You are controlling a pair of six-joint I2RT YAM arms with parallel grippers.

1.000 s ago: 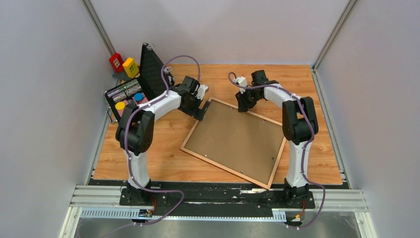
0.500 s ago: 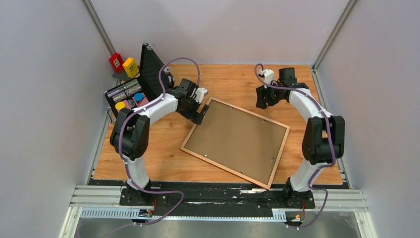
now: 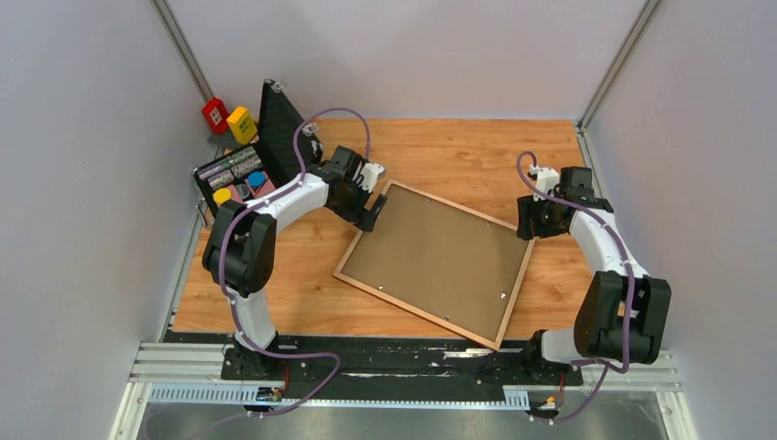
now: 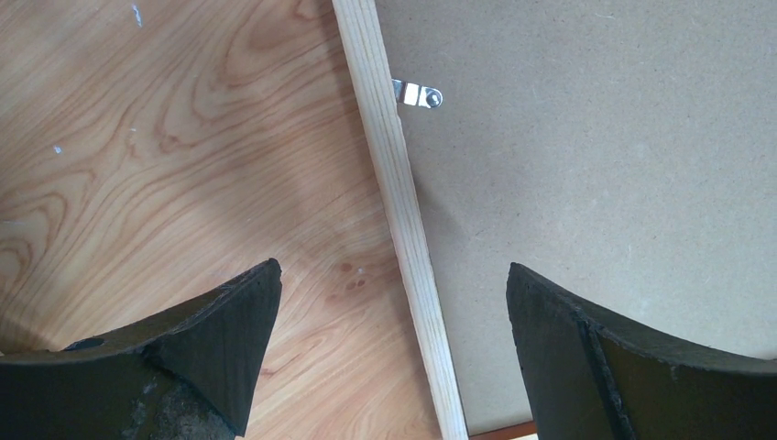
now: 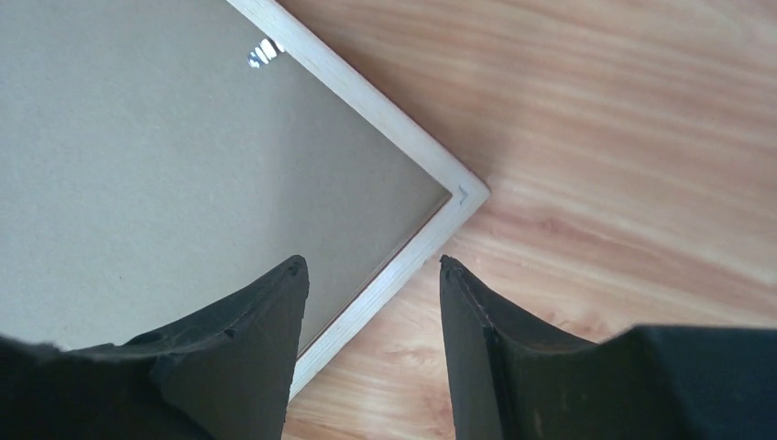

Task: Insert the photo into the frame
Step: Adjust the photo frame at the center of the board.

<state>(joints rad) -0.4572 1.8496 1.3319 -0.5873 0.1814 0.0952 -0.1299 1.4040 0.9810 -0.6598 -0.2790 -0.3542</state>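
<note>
Since a second ago the right arm was swung off the frame's far edge, out to the right and back toward the near side; the left arm's elbow was shifted outward slightly, and the frame was left where it lay. The frame [image 3: 417, 311] was seen lying flat and face down on the table [image 3: 458, 147], turned at an angle, pale back rails up, with the brown backing board [image 3: 440, 261] seated inside the rails. The photo could not be seen in any view; whether it sat under the board could not be told. The left gripper [image 3: 374, 206] was held above the frame's far-left corner, jaws fully spread and nothing gripped: in the wrist view one finger [image 4: 211, 339] was placed over bare table and the other over the board, with the pale rail running between them. A small metal clip [image 4: 419, 93] was seen on the board just beside that rail. The right gripper [image 3: 531, 223] was positioned above the frame's right corner, jaws partly spread, nothing held; the corner rail was seen between the fingers [image 5: 247, 339] from the wrist camera. A black case [image 3: 278, 124] was standing at the far left, well apart from the frame.
</note>
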